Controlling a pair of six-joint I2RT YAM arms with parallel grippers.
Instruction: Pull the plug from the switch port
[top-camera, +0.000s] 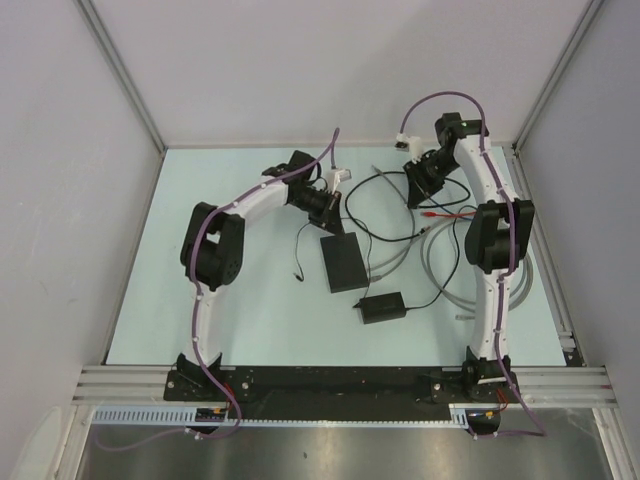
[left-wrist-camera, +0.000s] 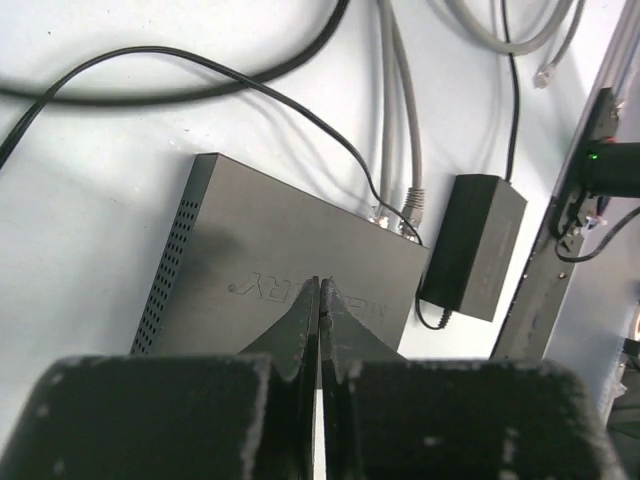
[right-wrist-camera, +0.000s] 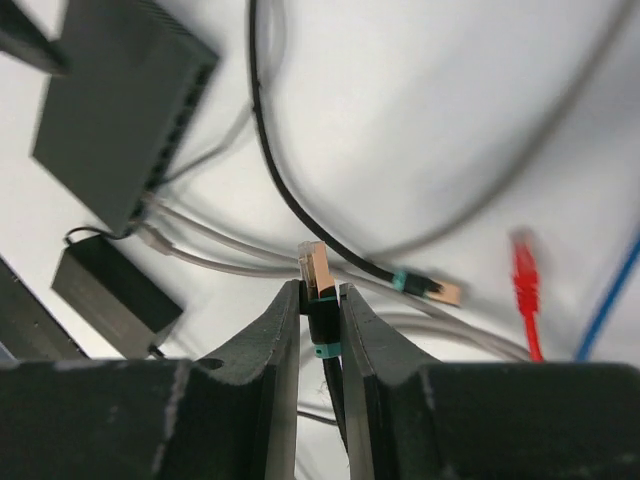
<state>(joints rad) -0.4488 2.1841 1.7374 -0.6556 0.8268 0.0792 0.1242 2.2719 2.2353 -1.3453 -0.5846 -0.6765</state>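
The flat matte-black switch (top-camera: 345, 262) lies mid-table; it also shows in the left wrist view (left-wrist-camera: 280, 270) and the right wrist view (right-wrist-camera: 120, 100). Two grey cables (left-wrist-camera: 402, 205) are plugged into its port edge (right-wrist-camera: 165, 160). My right gripper (right-wrist-camera: 320, 288) is shut on a black cable's clear plug with teal bands (right-wrist-camera: 315, 265), held off the table well away from the switch. In the top view this gripper (top-camera: 418, 190) is at the back right. My left gripper (left-wrist-camera: 320, 285) is shut and empty, just above the switch's back end (top-camera: 330, 205).
A thicker black power adapter (top-camera: 383, 306) lies in front and to the right of the switch (left-wrist-camera: 478, 245). A second black plug with a teal band (right-wrist-camera: 430, 288), a red plug (right-wrist-camera: 525, 262), a blue cable (right-wrist-camera: 610, 300) and grey cable loops (top-camera: 440, 270) lie at the right.
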